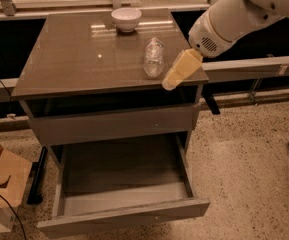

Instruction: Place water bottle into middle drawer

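Observation:
The water bottle [154,57] is small, clear and crinkled. It lies on its side on the brown cabinet top [74,59], right of centre. My gripper [172,81] is a yellowish tip at the end of the white arm. It hangs over the top's right front edge, just right of the bottle and apart from it. The middle drawer [124,210] is pulled out below, wide and grey, with nothing on its pale floor.
A white bowl [126,19] stands at the back of the cabinet top. A closed grey drawer front [114,125] sits above the open drawer. A cardboard box [1,189] is on the floor at the left. Speckled floor lies to the right.

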`<act>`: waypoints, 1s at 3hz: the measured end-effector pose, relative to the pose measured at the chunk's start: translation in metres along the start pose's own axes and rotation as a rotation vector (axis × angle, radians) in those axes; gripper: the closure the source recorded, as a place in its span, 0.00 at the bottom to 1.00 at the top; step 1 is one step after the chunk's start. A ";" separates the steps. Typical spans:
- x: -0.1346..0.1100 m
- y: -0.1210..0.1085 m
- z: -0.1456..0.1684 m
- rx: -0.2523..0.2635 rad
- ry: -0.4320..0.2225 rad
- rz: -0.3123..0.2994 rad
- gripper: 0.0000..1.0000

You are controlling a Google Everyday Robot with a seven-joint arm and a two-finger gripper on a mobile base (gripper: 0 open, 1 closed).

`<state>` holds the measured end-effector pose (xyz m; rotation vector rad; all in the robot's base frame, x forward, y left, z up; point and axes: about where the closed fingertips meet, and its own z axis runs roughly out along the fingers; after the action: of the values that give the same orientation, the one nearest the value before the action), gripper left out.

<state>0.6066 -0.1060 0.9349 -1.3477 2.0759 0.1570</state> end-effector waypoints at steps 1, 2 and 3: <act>-0.012 -0.011 0.033 -0.026 -0.031 0.029 0.00; -0.017 -0.022 0.067 -0.052 -0.042 0.065 0.00; -0.019 -0.043 0.103 -0.072 -0.079 0.138 0.00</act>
<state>0.6951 -0.0672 0.8756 -1.2198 2.1138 0.3410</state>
